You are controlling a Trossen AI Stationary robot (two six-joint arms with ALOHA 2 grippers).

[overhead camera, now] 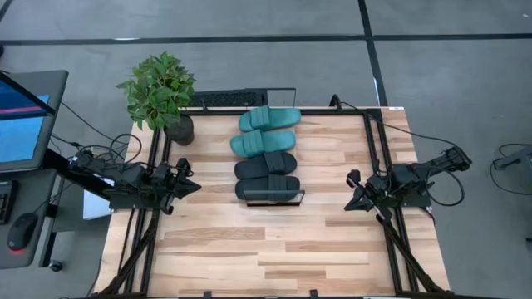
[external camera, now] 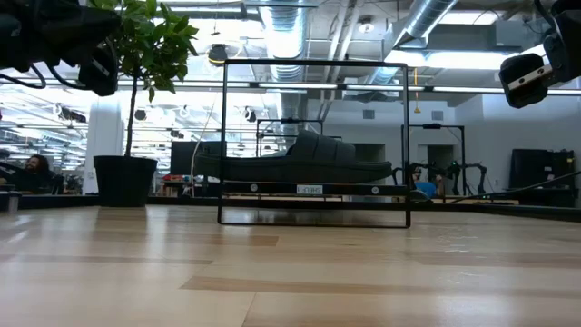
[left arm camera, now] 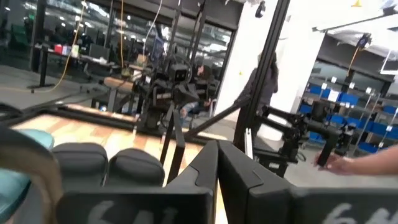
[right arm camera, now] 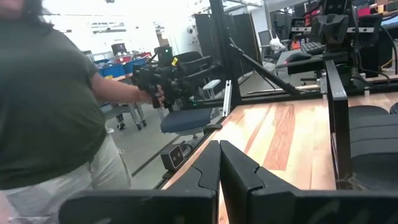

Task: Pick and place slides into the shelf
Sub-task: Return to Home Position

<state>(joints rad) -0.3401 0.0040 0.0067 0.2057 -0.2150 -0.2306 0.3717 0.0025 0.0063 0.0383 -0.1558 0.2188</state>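
Four slides lie side by side on the shelf [overhead camera: 274, 198] in the middle of the table. The two teal slides [overhead camera: 268, 131] sit toward the far edge, the two black slides [overhead camera: 268, 176] toward the near edge. In the low view the nearest black slide [external camera: 300, 159] rests sole-down on the shelf's plank [external camera: 309, 189] inside the black wire frame. My left gripper [overhead camera: 195, 187] hovers left of the black slides, shut and touching nothing. My right gripper [overhead camera: 349, 203] hovers right of them, also shut and empty. The wrist views show each pair of fingers closed together, left gripper [left arm camera: 217, 152] and right gripper [right arm camera: 219, 149].
A potted plant [overhead camera: 162, 91] stands at the table's far left corner. A keyboard [overhead camera: 224, 100] lies beyond the far edge. A person [right arm camera: 50, 93] stands beside the table in the right wrist view. A hand [left arm camera: 360, 162] shows in the left wrist view. Bare wood lies toward the near edge.
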